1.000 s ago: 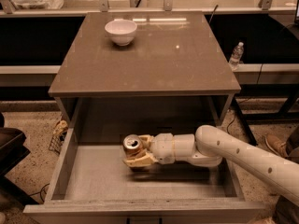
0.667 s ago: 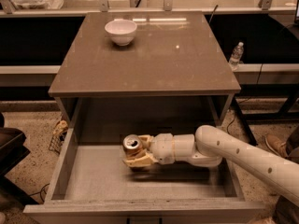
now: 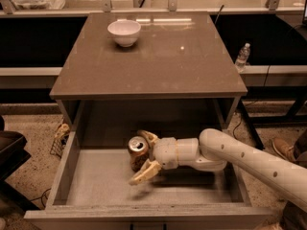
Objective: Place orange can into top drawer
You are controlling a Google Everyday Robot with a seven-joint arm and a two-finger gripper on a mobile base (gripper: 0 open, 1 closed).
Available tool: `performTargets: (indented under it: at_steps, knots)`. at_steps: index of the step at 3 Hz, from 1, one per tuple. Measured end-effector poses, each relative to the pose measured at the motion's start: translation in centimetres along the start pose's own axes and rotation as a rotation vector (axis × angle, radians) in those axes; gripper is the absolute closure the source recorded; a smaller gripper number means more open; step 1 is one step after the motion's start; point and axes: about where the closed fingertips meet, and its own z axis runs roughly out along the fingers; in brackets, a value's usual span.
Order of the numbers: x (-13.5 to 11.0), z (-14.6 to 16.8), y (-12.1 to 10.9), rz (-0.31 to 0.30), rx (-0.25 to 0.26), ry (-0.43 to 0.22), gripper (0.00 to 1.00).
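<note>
The orange can [image 3: 137,151] stands upright on the pale bottom of the open top drawer [image 3: 96,178], a little left of the middle. My gripper [image 3: 136,157] reaches in from the right, low inside the drawer. It is open, and its fingers [image 3: 145,171] are spread on either side of the can: one behind it, one in front and clear of it. The arm hides the can's right side.
A white bowl [image 3: 124,32] sits at the back left of the brown cabinet top [image 3: 182,61]. A plastic bottle [image 3: 242,56] stands on a ledge to the right. A shoe [image 3: 283,150] is on the floor at the right. The drawer's thick front panel [image 3: 144,218] runs along the bottom.
The gripper's fingers have spread apart from the can; the front finger has swung out toward the drawer front. The can has stayed in place, upright.
</note>
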Motion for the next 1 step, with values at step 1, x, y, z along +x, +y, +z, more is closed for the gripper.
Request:
performTargets:
  at_steps: [1]
  knots:
    - [0.00, 0.00, 0.00, 0.000, 0.000, 0.000, 0.00]
